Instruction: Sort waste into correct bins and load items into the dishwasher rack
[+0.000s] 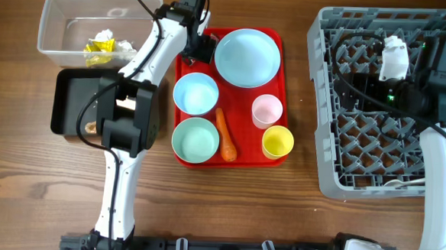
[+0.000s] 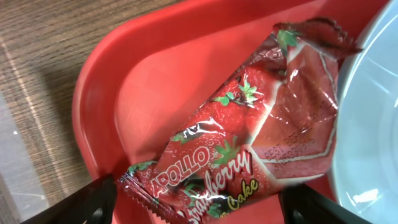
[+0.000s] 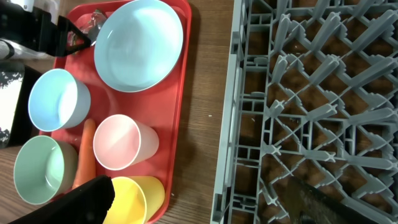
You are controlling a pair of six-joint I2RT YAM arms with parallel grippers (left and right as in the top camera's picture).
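Observation:
A red strawberry-cake wrapper [image 2: 249,137] lies in the far left corner of the flat red tray [image 2: 155,93], beside the light-blue plate [image 1: 247,57]. My left gripper [image 2: 199,208] is open, with one finger on each side of the wrapper; in the overhead view it [image 1: 196,51] is at that corner. The tray also holds a blue bowl [image 1: 195,93], a pale green bowl [image 1: 195,139], an orange carrot [image 1: 226,134], a pink cup [image 1: 267,110] and a yellow cup [image 1: 278,142]. My right gripper [image 3: 211,205] is open and empty above the grey rack's [image 1: 361,109] left part.
The clear tub [image 1: 56,32] at the back left holds yellow wrappers [image 1: 98,49] and white tissue [image 1: 124,47]. The black tray [image 1: 67,101] sits in front of it, partly under my left arm. A strip of bare wood separates the red tray from the rack.

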